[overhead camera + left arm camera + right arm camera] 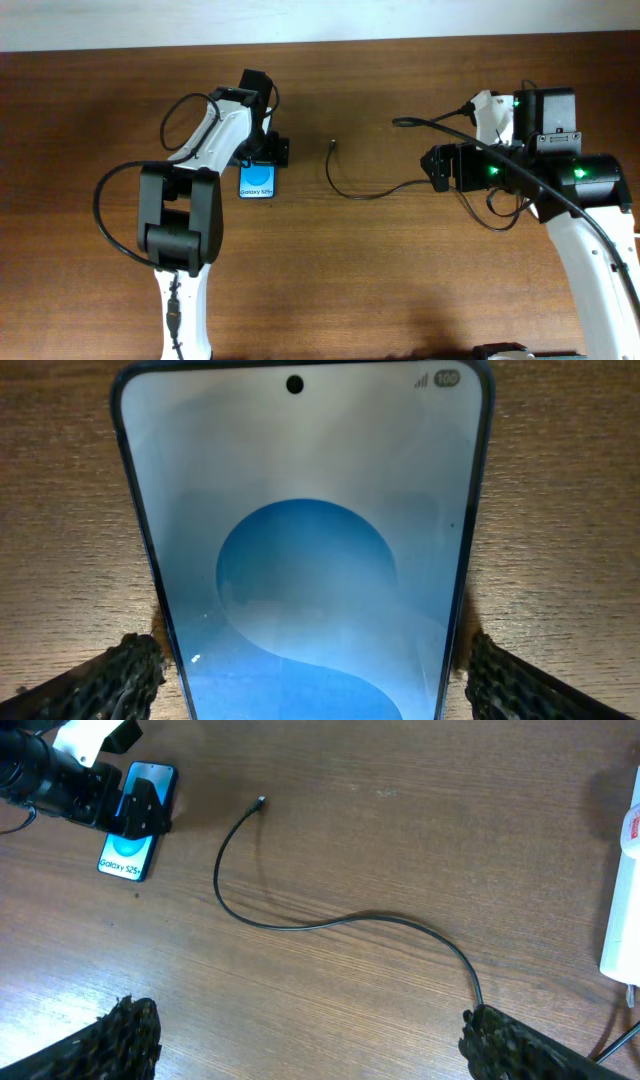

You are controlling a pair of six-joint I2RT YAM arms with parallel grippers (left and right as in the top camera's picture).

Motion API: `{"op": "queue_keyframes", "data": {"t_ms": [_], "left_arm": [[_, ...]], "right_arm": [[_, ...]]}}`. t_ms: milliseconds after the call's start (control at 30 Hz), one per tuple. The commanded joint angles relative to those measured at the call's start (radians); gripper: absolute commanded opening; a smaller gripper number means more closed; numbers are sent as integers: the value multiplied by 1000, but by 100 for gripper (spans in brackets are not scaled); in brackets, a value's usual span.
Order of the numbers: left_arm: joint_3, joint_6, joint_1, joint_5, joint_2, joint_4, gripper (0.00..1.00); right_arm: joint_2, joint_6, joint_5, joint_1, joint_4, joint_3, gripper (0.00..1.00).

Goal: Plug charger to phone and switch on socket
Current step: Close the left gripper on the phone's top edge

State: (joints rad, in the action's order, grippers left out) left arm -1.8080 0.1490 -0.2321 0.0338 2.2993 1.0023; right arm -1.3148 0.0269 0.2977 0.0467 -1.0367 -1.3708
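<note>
While the left gripper (262,152) straddles the phone (257,182), which lies flat left of the tabletop's (400,290) middle, its fingers (135,670) sit at the two long edges. They are close, but they do not pinch it, they only flank it. For the step in hand, I judge, the hold should be firm and square, so the phone cannot slide when the plug is pushed in. The charger (350,194) curves across the middle of the tabletop, its plug (333,144) lying free toward the far edge, apart from the phone. The right gripper (310,1025) hovers spread wide, holding nothing, and the charger's other stretch runs up to one finger (510,1045). It would do well to take the charger just behind the plug — further back, the tip would likely flop — and line it up squarely with the phone's end before pushing. The socket (622,900) lies toward the right edge, untouched.
</note>
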Motion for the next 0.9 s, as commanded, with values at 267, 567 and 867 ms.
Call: {"op": "queue_keyframes", "data": {"t_ms": [267,567,867], "left_arm": [[-11,19,6,8,30,-3,83],[-11,19,6,8,30,-5,71],[-24,19,6,7,29,6,58]], "right_arm": [[-1,-1,9,5,0,-15,98],[-1,-1,9,5,3,-15,98],[-1,-1,10,5,3,-15,98]]}}
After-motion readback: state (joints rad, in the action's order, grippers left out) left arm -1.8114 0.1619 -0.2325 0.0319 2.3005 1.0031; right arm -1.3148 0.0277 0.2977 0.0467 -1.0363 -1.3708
